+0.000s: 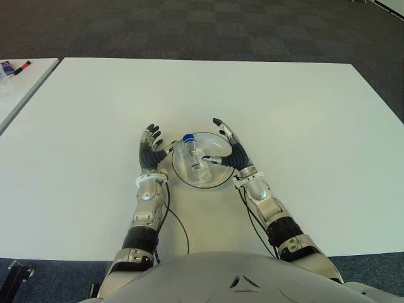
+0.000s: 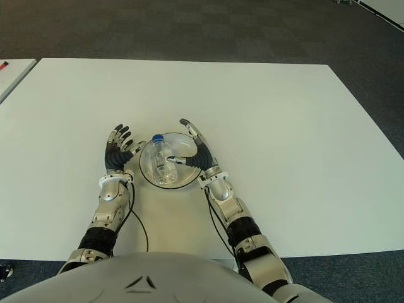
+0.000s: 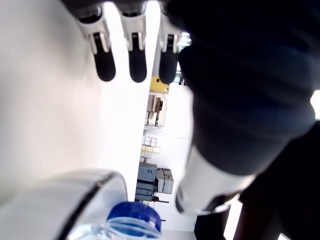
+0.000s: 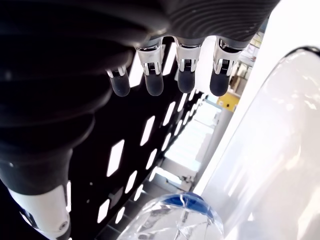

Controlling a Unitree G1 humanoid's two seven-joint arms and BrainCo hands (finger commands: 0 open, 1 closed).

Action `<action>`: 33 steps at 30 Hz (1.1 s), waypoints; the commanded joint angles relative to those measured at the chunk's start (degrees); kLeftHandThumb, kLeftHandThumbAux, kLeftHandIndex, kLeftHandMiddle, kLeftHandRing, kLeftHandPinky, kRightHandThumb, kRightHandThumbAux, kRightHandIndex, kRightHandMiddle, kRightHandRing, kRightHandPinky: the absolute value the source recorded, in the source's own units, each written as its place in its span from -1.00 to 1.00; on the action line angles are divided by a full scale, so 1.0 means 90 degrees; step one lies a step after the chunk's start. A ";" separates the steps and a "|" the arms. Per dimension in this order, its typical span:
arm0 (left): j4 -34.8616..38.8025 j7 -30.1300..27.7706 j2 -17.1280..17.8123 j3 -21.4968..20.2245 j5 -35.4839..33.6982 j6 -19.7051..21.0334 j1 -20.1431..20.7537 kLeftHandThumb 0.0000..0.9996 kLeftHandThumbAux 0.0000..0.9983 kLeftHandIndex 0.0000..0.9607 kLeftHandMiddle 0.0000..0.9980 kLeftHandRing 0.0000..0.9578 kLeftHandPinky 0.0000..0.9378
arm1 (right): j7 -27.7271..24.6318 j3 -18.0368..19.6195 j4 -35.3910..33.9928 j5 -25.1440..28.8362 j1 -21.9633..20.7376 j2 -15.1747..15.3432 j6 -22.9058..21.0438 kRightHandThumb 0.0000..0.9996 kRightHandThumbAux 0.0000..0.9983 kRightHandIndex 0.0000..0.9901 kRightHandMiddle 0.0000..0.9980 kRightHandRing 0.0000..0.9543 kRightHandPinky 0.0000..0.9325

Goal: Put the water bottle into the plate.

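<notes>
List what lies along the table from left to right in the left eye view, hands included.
Left hand, open beside the dish → clear plastic water bottle with blue cap, lying inside the clear round plate → right hand, open at its right rim.

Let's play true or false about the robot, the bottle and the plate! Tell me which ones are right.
1. The water bottle lies in the plate. True.
2. The bottle's cap is red. False: it is blue.
3. The right hand grips the bottle. False: its fingers are spread beside the plate and hold nothing.
4. The left hand shows at the plate's left side, fingers open. True.
5. The plate sits on a white table. True.
</notes>
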State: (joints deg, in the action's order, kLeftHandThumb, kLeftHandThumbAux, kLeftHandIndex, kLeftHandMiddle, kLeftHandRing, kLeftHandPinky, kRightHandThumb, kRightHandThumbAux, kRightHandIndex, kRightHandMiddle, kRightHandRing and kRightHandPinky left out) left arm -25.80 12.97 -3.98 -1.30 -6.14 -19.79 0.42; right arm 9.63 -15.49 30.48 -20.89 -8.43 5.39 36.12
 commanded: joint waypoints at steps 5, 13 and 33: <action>-0.0152 0.0049 -0.0454 -0.0017 -0.0024 0.0113 -0.0013 -0.99 1.00 -0.68 -0.64 -0.66 -0.58 | 0.0365 0.0213 0.0119 -0.0208 0.0017 0.0087 -0.0350 -1.00 0.51 -1.00 -1.00 -1.00 -1.00; -0.0139 0.0032 -0.0446 -0.0029 -0.0052 0.0149 -0.0019 -0.97 1.00 -0.68 -0.65 -0.66 -0.58 | 0.0633 0.0524 0.0591 0.0012 -0.0238 0.0072 -0.0240 -1.00 0.62 -1.00 -1.00 -1.00 -0.96; -0.0123 0.0007 -0.0368 -0.0065 -0.0071 0.0103 -0.0040 -0.91 1.00 -0.65 -0.61 -0.63 -0.57 | 0.0815 0.1241 0.1176 0.0902 -0.0449 -0.0318 0.0464 -1.00 0.88 -0.98 -0.99 -0.98 -0.85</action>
State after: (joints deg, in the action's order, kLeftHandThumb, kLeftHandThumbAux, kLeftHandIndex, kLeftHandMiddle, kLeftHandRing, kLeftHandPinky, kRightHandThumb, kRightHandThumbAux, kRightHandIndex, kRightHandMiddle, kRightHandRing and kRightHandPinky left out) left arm -25.79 12.97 -3.98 -1.54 -6.64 -19.83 0.46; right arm 16.92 -5.28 40.18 -13.74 -11.82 2.76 40.20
